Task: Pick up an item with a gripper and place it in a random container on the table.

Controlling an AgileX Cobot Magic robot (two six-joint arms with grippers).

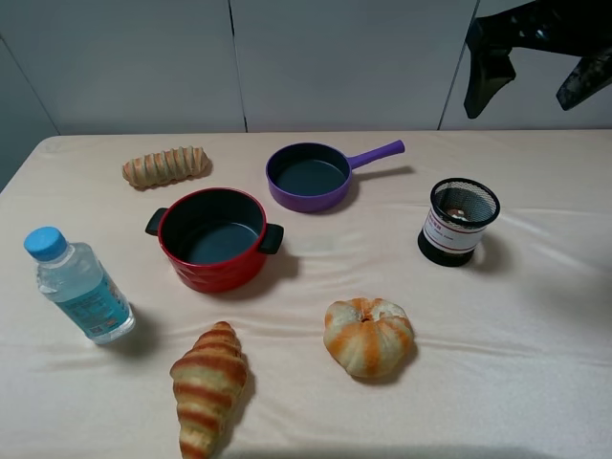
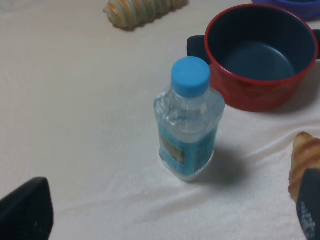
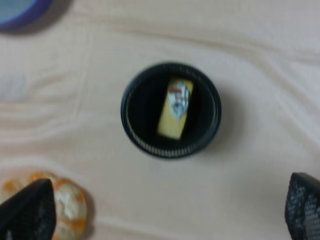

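The yellow cake slice (image 3: 176,107) with its white-and-red topping lies inside the black wire-mesh cup (image 3: 131,131), seen from straight above in the right wrist view. The cup (image 1: 460,229) stands on the right of the table (image 1: 535,316), and a bit of the slice (image 1: 458,207) shows through its mouth. My right gripper (image 1: 532,88) is open and empty, high above and behind the cup; its fingertips (image 3: 25,212) frame the right wrist view. My left gripper (image 2: 167,220) is open and empty, high over the cloth near a water bottle (image 2: 187,125).
A red two-handled pot (image 1: 213,237) sits left of centre, a purple long-handled pan (image 1: 311,177) behind it. A striped bread roll (image 1: 166,166) lies at the back left, a croissant (image 1: 207,385) and a round orange-striped bun (image 1: 368,336) at the front. The water bottle (image 1: 76,287) stands at the left.
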